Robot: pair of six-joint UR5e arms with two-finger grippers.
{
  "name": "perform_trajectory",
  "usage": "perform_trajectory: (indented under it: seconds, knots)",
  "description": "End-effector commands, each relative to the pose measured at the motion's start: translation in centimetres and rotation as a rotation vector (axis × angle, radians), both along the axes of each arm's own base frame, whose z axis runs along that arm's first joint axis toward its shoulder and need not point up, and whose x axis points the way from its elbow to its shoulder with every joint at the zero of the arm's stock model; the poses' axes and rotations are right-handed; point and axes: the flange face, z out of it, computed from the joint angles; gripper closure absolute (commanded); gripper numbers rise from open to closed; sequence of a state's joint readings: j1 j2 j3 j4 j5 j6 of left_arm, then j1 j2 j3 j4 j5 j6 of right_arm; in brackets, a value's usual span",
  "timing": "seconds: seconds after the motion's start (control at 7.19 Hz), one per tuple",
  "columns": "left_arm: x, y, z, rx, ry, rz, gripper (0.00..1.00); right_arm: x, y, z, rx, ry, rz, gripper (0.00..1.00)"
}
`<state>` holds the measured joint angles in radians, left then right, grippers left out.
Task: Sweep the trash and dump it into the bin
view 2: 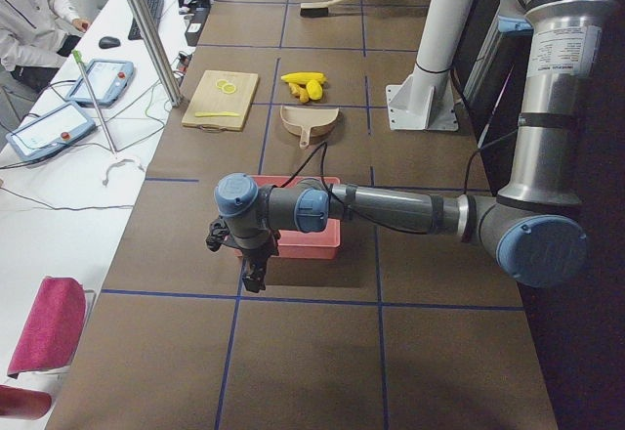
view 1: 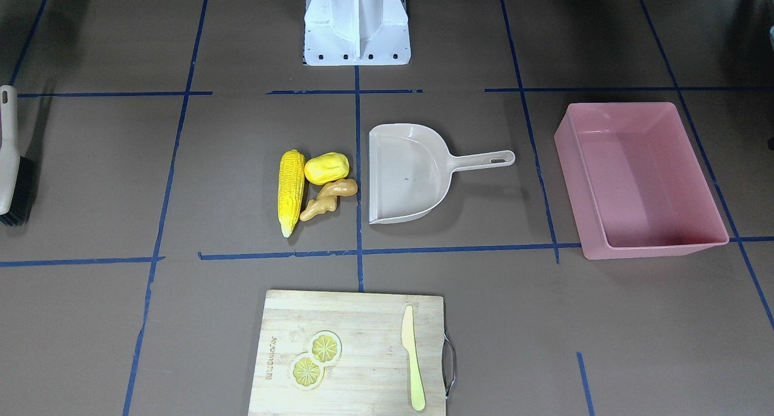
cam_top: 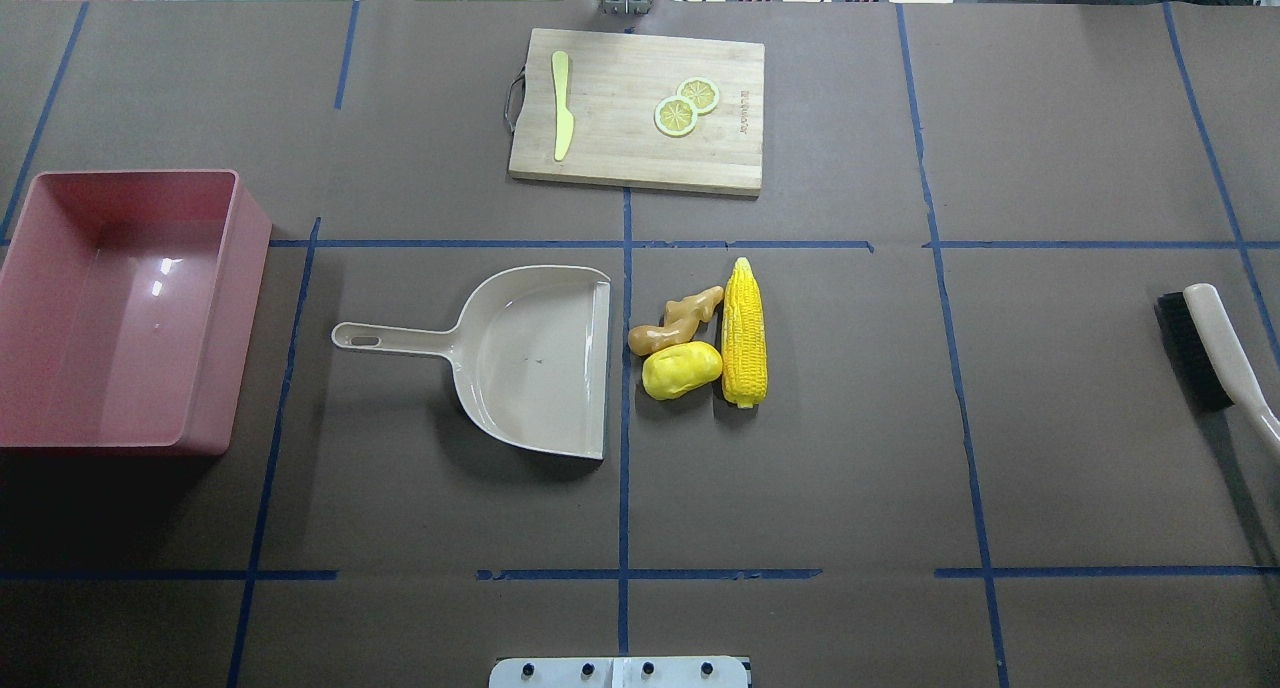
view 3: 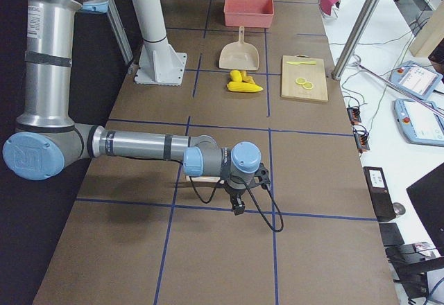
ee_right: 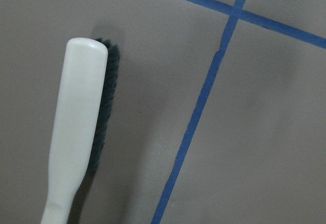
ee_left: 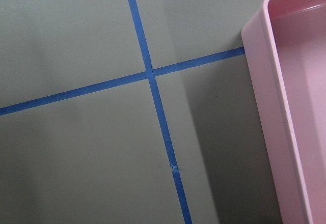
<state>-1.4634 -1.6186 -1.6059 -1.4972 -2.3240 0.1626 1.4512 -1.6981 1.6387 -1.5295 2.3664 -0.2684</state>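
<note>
The trash lies in a cluster mid-table: a corn cob (view 1: 291,192) (cam_top: 743,331), a yellow potato-like lump (view 1: 326,168) (cam_top: 682,370) and a tan ginger root (view 1: 328,199) (cam_top: 680,318). Right beside them a beige dustpan (view 1: 411,174) (cam_top: 540,358) rests with its open mouth toward the cluster. The pink bin (view 1: 574,180) (cam_top: 252,298) stands past the dustpan's handle; its corner (ee_left: 285,107) fills the left wrist view's right side. My left gripper (view 2: 252,276) hangs by the bin's near end. My right gripper (view 3: 238,206) hovers over the brush (ee_right: 76,127) (cam_top: 1210,343). I cannot tell whether either is open or shut.
A wooden cutting board (view 1: 363,319) (cam_top: 620,148) with two lemon slices and a pale knife lies at the table's far side from the robot. The white robot base (view 1: 357,23) stands at the near side. Blue tape lines cross the brown table. A person sits at a side desk.
</note>
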Motion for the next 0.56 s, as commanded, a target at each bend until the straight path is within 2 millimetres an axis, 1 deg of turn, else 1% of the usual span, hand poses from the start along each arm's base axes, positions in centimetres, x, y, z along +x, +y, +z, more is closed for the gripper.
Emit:
perform_trajectory:
  seconds: [0.0,0.14,0.28,0.42]
  knots:
    - [0.0,0.1,0.0,0.001,0.000,0.000,0.00,0.0,0.0,0.0,0.000,-0.001,0.000,0.00]
    - [0.1,0.0,0.0,0.004,0.000,0.002,0.00,-0.1,-0.1,-0.2,0.006,-0.003,-0.002,0.00]
    - [0.1,0.0,-0.2,0.007,0.001,0.002,0.00,-0.1,-1.1,-1.6,0.040,-0.005,-0.002,0.00]
    - [0.0,0.0,0.0,0.004,-0.009,0.000,0.00,-0.1,-1.4,-1.7,0.043,-0.001,-0.003,0.00]
